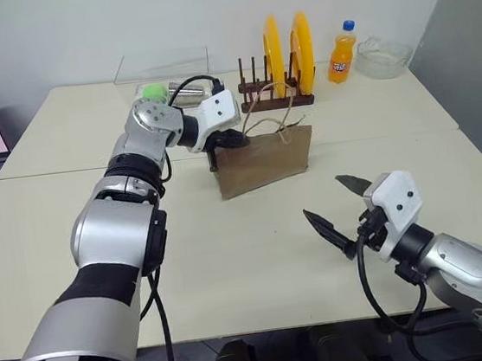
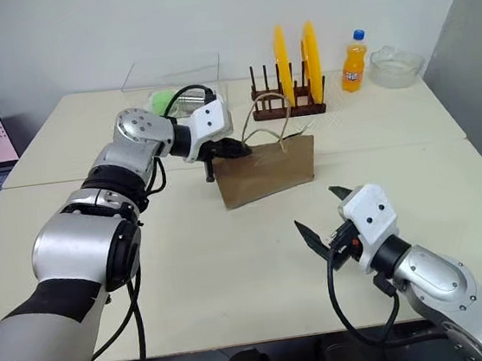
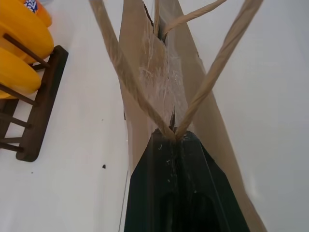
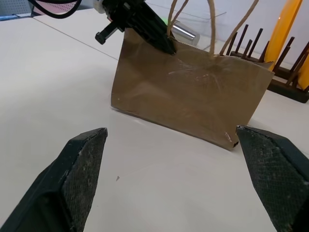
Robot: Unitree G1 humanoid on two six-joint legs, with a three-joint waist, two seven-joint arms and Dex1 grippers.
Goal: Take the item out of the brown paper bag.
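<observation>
The brown paper bag (image 1: 265, 160) stands upright near the middle of the desk (image 1: 233, 260), its long side facing the robot and its two cord handles (image 1: 270, 112) looping up from the rim. The left tool (image 1: 229, 140) has its black fingers pressed together on the bag's top edge at the end nearest that arm; from the left wrist the paper wall and the foot of a handle run right into the closed fingertips (image 3: 174, 145). That pinch looks about to open and let go of the bag, before the other arm reaches in.

The right tool (image 1: 340, 208) hangs above the desk on the near side, well apart from the bag, its two fingers spread wide and empty, aimed roughly at the bag's face. I would judge it is waiting to go into the opening.

The item itself I cannot see; the mouth shows only as a narrow slit, so presumably it sits inside, hidden by the paper.

Behind the bag a dark wooden rack (image 1: 277, 100) holds yellow plates (image 1: 287, 49), with an orange soda bottle (image 1: 342, 54) and a glass bowl (image 1: 382, 57) further back, all clear of the work
</observation>
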